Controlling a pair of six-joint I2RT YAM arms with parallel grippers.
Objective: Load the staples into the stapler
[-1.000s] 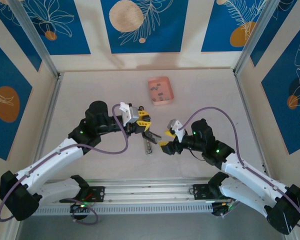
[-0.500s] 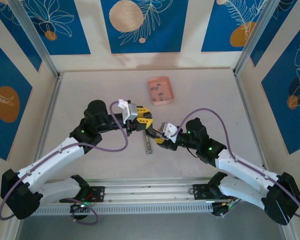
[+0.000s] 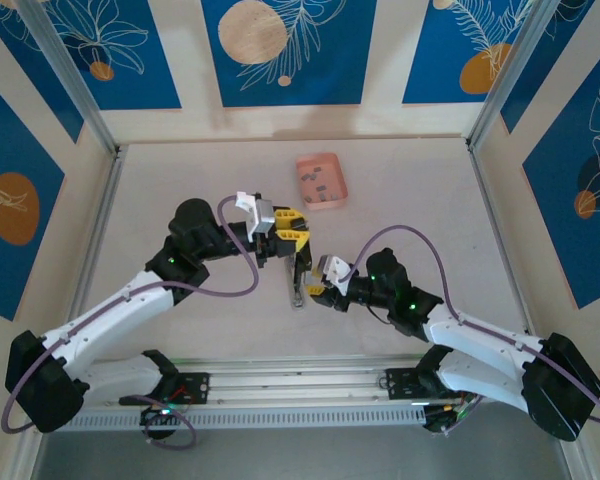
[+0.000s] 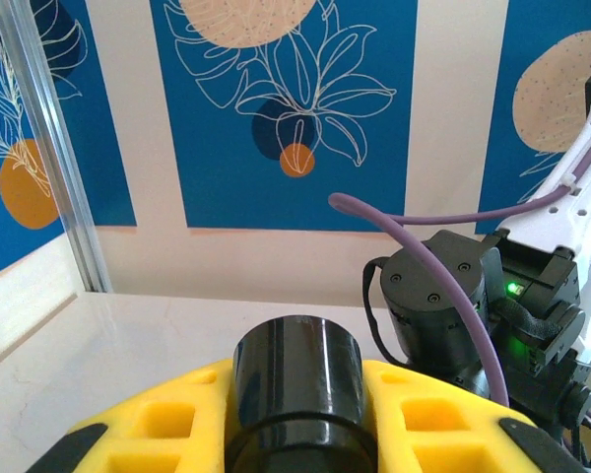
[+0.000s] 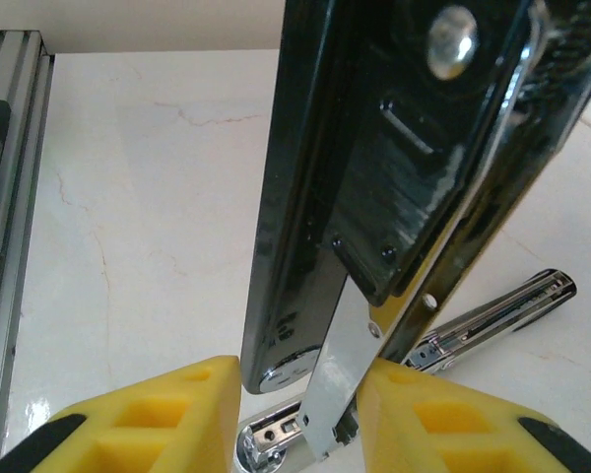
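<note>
The stapler [image 3: 297,290] is held opened in the air between the arms. Its black bar [image 5: 305,197] stands upright and a separate silver thing [image 5: 502,310] lies flat on the table. My left gripper [image 3: 294,250] is shut on the top of the black bar [image 4: 297,365], which fills the gap between its yellow fingers. My right gripper [image 5: 300,384] is shut on the stapler's free end, with one finger against the black bar and the other against the silver spring plate. The staples [image 3: 318,178] are tiny dark strips lying in the pink tray [image 3: 332,200] at the back.
The right arm's wrist [image 4: 453,305] and its purple cable sit close in front of the left gripper. Aluminium frame posts and blue patterned walls enclose the table. The metal rail with the arm bases [image 3: 300,385] runs along the near edge.
My right gripper has moved left to the stapler and closed on its free end. My left gripper has shifted slightly, and the black bar now stands upright in it.
</note>
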